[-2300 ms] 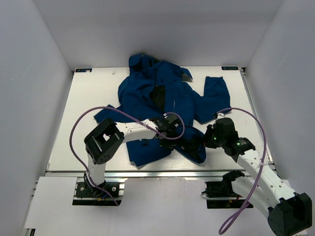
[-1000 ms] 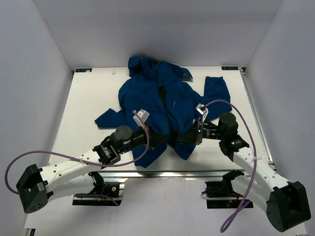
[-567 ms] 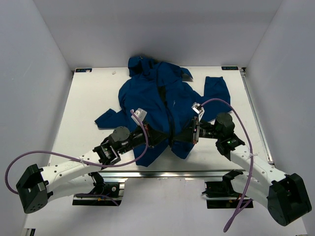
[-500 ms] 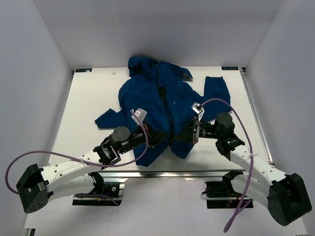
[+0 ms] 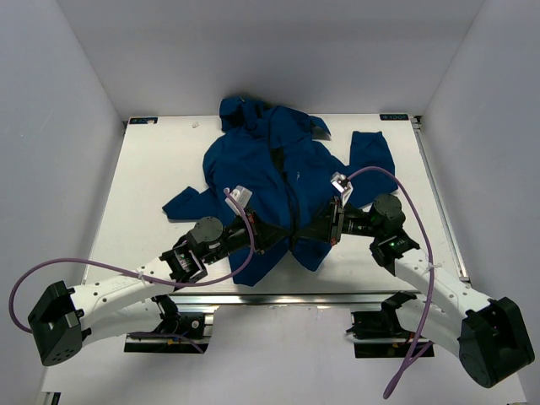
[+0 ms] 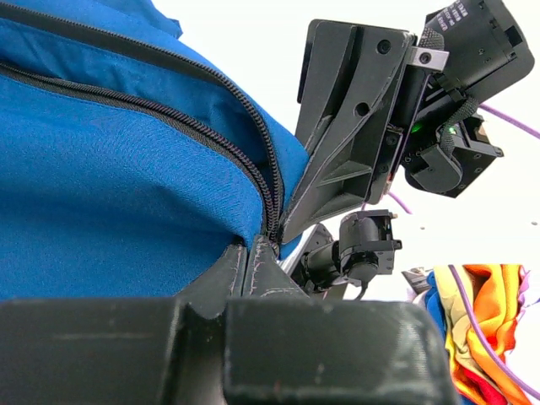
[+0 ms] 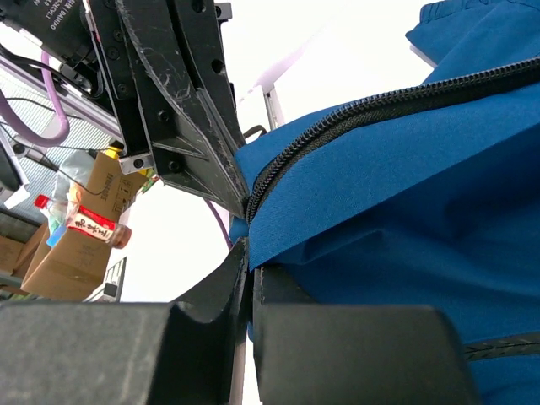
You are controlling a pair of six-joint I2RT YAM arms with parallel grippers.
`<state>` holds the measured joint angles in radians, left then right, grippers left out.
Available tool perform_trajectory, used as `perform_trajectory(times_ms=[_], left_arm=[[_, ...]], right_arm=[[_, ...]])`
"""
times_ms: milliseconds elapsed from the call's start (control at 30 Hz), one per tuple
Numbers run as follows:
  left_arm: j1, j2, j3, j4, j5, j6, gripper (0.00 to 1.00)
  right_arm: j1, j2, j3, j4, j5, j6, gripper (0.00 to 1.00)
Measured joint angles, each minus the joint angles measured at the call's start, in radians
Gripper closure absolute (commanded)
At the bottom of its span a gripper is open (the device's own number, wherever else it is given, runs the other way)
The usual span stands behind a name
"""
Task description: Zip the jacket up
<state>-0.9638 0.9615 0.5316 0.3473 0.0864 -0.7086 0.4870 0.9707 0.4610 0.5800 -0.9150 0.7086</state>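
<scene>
The dark blue jacket (image 5: 253, 160) lies spread on the white table (image 5: 152, 186), hood at the far end and its front zipper (image 5: 291, 198) running toward me. My left gripper (image 5: 285, 236) is shut on the hem just left of the zipper's bottom end. My right gripper (image 5: 316, 234) is shut on the hem just right of it, so the two tips almost meet. In the left wrist view my left gripper (image 6: 253, 253) pinches blue fabric (image 6: 110, 194) below the zipper teeth (image 6: 211, 135). In the right wrist view my right gripper (image 7: 251, 257) clamps the hem (image 7: 405, 186).
One sleeve (image 5: 369, 164) spreads to the right and the other (image 5: 186, 201) to the left. The hood (image 5: 240, 108) reaches the table's far edge. Purple cables (image 5: 126, 270) loop from both arms. White walls stand close on three sides.
Over the last second my right gripper shifted slightly left toward the left one, drawing the hem with it. Both grippers stayed shut on the fabric.
</scene>
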Motion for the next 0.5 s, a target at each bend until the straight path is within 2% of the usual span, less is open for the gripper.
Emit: perform_trajectory(times_ms=[500], left_arm=[[0.000, 0.014, 0.000, -0.002, 0.000, -0.011, 1.00]], right_arm=[[0.006, 0.002, 0.000, 0.021, 0.027, 0.018, 1.00]])
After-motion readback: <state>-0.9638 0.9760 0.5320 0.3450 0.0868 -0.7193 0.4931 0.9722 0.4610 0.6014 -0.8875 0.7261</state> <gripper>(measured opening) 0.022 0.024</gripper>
